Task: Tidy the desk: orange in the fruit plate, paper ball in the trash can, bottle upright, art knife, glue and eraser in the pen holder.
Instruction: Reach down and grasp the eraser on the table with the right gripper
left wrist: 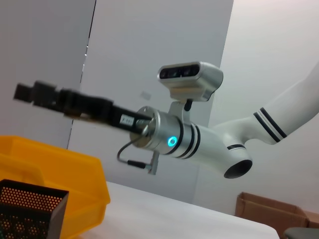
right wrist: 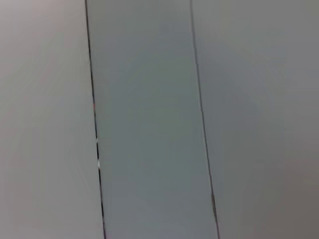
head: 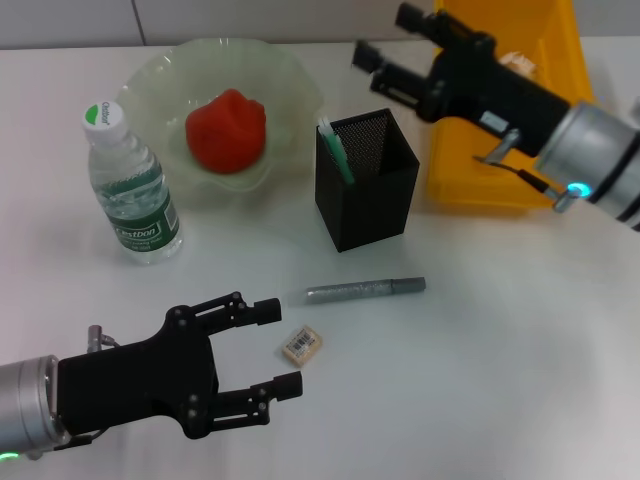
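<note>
Left gripper [head: 285, 348] open, jaws well above desk, eraser [head: 301, 344] on desk below and beyond fingertips. Pen-like item [head: 365, 290], probably knife, lies crosswise beyond. Right gripper [head: 385, 48] raised near bin [head: 560, 60], apparently open.

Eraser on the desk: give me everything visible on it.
The eraser is a small pale block with dark print like a barcode on its upper face. It lies flat and slightly askew on the white desk, just below the grey art knife and apart from it. The open left gripper is held above the desk, short of it; no contact is visible.
</note>
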You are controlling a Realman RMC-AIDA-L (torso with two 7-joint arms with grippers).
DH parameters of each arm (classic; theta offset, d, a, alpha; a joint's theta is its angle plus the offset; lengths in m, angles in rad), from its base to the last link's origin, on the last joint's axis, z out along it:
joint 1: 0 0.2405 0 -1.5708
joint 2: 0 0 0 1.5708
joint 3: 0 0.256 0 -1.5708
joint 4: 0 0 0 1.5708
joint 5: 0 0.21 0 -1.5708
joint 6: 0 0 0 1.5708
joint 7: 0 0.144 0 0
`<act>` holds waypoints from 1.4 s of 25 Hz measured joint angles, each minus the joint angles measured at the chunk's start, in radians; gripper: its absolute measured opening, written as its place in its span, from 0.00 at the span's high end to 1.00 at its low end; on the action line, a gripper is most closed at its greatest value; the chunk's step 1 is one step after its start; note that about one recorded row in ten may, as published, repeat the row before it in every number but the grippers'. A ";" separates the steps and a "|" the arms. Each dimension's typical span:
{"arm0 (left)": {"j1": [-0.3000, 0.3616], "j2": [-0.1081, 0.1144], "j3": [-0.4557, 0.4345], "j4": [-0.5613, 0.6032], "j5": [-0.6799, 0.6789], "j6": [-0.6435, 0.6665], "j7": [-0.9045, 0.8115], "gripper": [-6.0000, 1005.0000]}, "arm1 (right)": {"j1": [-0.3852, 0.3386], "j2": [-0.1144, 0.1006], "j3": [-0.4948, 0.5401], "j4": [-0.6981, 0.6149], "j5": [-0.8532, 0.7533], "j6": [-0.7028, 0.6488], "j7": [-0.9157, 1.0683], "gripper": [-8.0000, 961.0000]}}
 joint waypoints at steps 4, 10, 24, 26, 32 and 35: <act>0.001 0.003 0.000 0.000 0.002 0.000 -0.001 0.22 | -0.067 -0.004 -0.026 -0.129 -0.017 -0.106 0.196 0.19; 0.000 0.006 0.000 0.007 0.014 0.001 -0.004 0.22 | -0.136 -0.022 -0.084 -0.322 -0.121 -0.208 0.481 0.19; 0.001 0.035 0.000 0.039 0.039 0.002 -0.029 0.22 | 0.041 -0.041 -0.094 -0.515 -0.837 -0.337 0.693 0.20; 0.000 0.039 0.000 0.039 0.040 0.002 -0.032 0.22 | 0.056 -0.030 -0.094 -0.520 -0.877 -0.327 0.682 0.20; 0.005 0.048 0.000 0.042 0.042 0.001 -0.039 0.22 | 0.106 0.000 -0.234 -0.526 -0.936 -0.225 0.652 0.20; 0.010 0.049 0.001 0.047 0.045 0.002 -0.040 0.22 | 0.109 0.001 -0.306 -0.523 -0.898 -0.181 0.652 0.20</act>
